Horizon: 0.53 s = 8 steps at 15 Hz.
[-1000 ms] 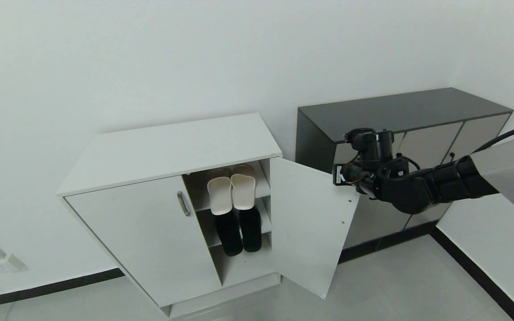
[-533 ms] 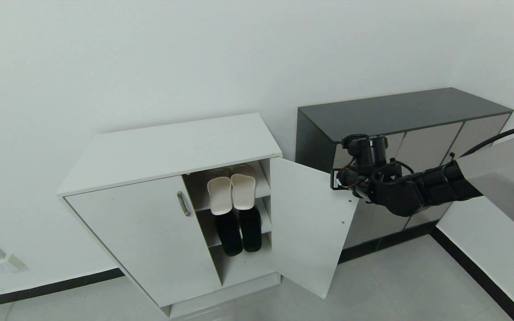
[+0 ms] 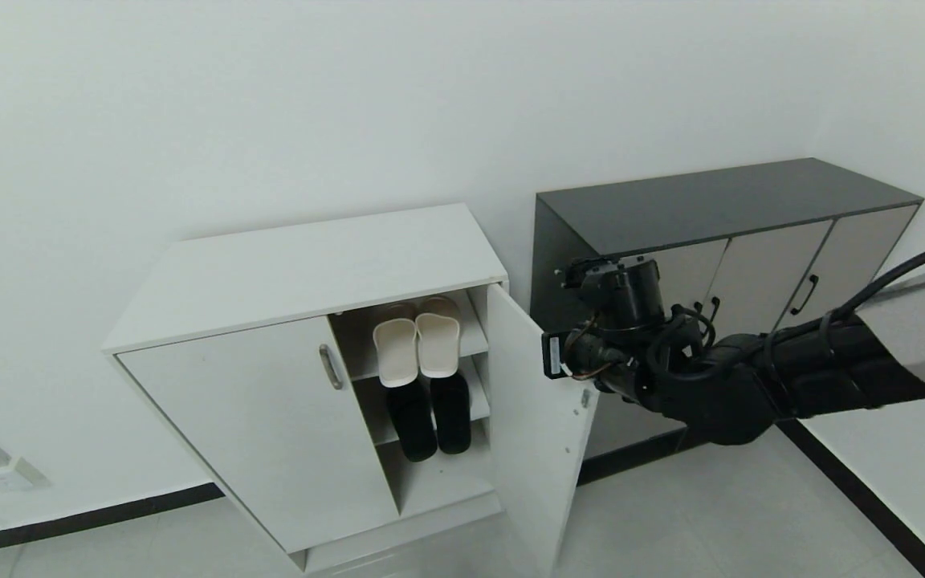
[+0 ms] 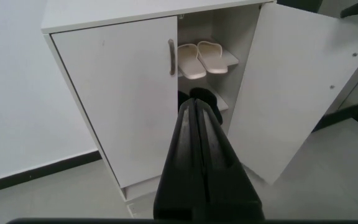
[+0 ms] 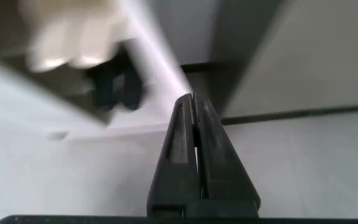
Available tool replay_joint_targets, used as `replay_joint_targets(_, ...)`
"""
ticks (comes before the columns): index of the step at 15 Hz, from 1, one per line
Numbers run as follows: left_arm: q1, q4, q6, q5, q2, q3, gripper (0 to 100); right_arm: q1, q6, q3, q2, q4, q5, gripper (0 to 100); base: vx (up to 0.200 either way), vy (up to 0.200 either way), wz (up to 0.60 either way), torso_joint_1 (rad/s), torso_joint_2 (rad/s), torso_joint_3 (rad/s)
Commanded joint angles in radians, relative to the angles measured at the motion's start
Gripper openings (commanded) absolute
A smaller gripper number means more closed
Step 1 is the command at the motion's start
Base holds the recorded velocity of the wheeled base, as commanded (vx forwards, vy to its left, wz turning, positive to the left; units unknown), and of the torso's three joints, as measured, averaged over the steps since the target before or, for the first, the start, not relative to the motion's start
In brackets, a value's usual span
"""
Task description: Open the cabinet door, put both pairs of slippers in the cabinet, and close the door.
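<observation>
The white cabinet [image 3: 302,265] has its left door shut and its right door [image 3: 535,417] standing part-way open. A white pair of slippers [image 3: 417,347] lies on the upper shelf, and a black pair [image 3: 430,417] on the shelf below. My right wrist [image 3: 615,337] is against the outer side of the open door, near its top edge. My right gripper [image 5: 193,102] is shut and empty, with the door edge [image 5: 157,62] just ahead of it. My left gripper [image 4: 194,109] is shut and empty, held back in front of the cabinet and covering part of the black slippers [image 4: 207,99].
A dark grey sideboard [image 3: 719,201] stands against the wall right of the cabinet, close behind my right arm. A white ledge [image 3: 896,449] with a black edge runs along the right. Open tiled floor [image 3: 671,522] lies in front.
My right arm has moved left and the open door has swung with it, from wide open to about half shut. Both pairs of slippers stayed in place.
</observation>
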Motion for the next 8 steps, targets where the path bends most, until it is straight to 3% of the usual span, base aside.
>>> replay_joint_targets(1,0.0,0.0,0.0,0.0,0.001,0.0,0,0.047,-0.005,0.035,-0.077,-0.002,-0.004,0,0.0,0.0,0.0,0.0,0.0,0.0)
replay_joint_targets(4,0.0,0.0,0.0,0.0,0.001,0.0,0,0.05,-0.063,0.103,-0.106,-0.008,0.0,0,0.0,0.0,0.0,0.0,0.0,0.0)
replay_joint_targets(8,0.0,0.0,0.0,0.0,0.001,0.0,0,0.057,-0.103,0.164,-0.094,-0.131,0.003,0,0.0,0.0,0.0,0.0,0.0,0.0)
